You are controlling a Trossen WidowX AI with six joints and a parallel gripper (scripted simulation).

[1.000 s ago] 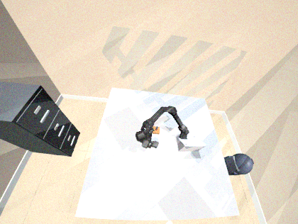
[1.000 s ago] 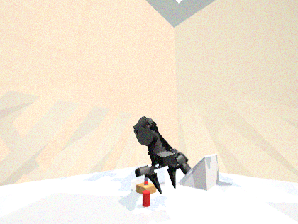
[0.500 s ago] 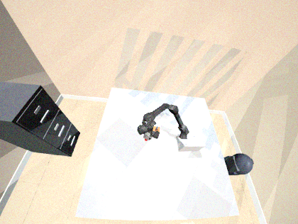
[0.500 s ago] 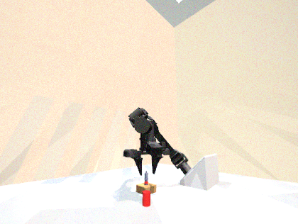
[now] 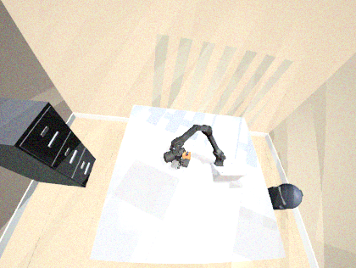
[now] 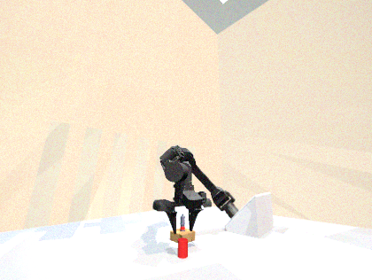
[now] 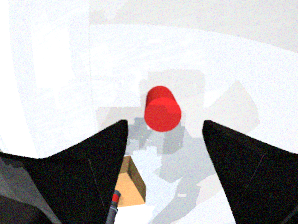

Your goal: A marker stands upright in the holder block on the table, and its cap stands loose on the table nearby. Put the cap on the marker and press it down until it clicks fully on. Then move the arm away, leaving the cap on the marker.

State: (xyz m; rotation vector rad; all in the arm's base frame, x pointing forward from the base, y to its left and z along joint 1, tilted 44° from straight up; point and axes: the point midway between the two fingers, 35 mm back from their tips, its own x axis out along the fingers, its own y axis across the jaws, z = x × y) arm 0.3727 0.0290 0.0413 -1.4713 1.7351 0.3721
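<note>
Pincer (image 6: 182,220) hangs about half open with nothing in it, its two dark tips above and on either side of the red cap. The marker stands up in the tan holder block (image 6: 182,236) near the middle of the bench (image 6: 89,257). Just beside the block, the red cap (image 6: 182,247) stands alone.
</note>
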